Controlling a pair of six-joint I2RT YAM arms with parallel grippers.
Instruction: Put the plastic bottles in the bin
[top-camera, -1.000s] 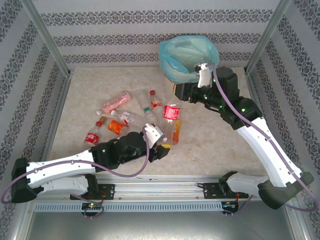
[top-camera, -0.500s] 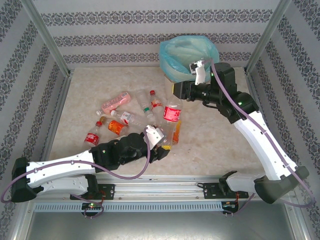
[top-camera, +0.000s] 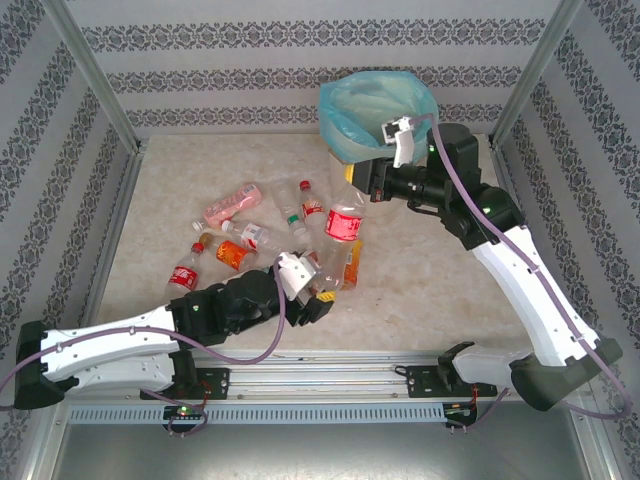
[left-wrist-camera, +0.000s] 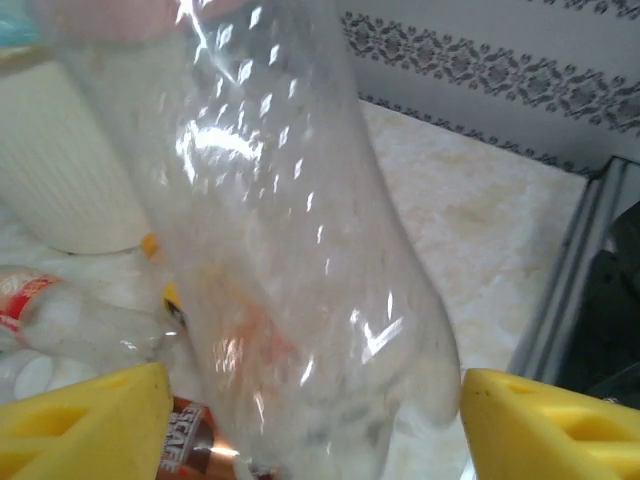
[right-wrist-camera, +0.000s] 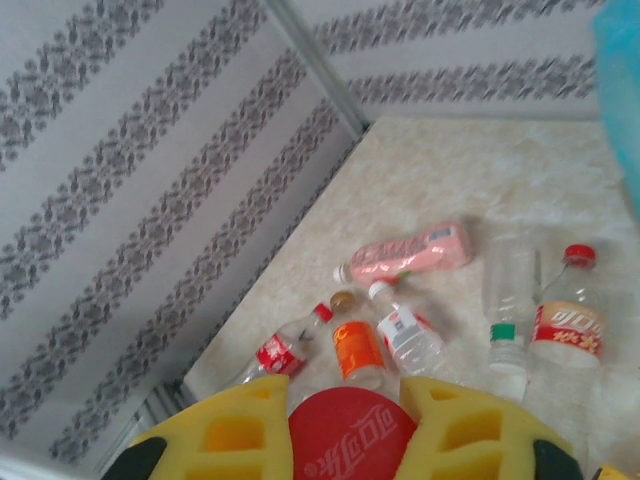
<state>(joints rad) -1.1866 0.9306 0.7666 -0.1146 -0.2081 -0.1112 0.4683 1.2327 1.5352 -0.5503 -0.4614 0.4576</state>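
Note:
A clear bottle with a red label (top-camera: 345, 224) is held tilted in the air above the middle of the table. My right gripper (top-camera: 354, 182) is shut on its red cap (right-wrist-camera: 345, 437), yellow pads pressed to both sides. My left gripper (top-camera: 319, 291) is open around that bottle's clear lower body (left-wrist-camera: 300, 300), and its yellow fingertips (left-wrist-camera: 85, 425) stand apart from the plastic with a gap on each side. The bin (top-camera: 375, 118), cream with a blue-green bag, stands at the back just behind the right gripper. Its cream wall (left-wrist-camera: 60, 170) shows behind the bottle.
Several loose bottles lie left of centre: a pink one (right-wrist-camera: 410, 252), a clear one with a green cap (right-wrist-camera: 508, 290), a red-capped one (right-wrist-camera: 570, 322), a white-capped one (right-wrist-camera: 408, 337), an orange-labelled one (right-wrist-camera: 358, 350) and a red-labelled one (right-wrist-camera: 285, 352). An orange-tinted bottle (top-camera: 352, 264) lies by the left gripper.
The right gripper has closed on the bottle's red cap. The left gripper has opened off the bottle's body, and its arm has drawn back slightly.

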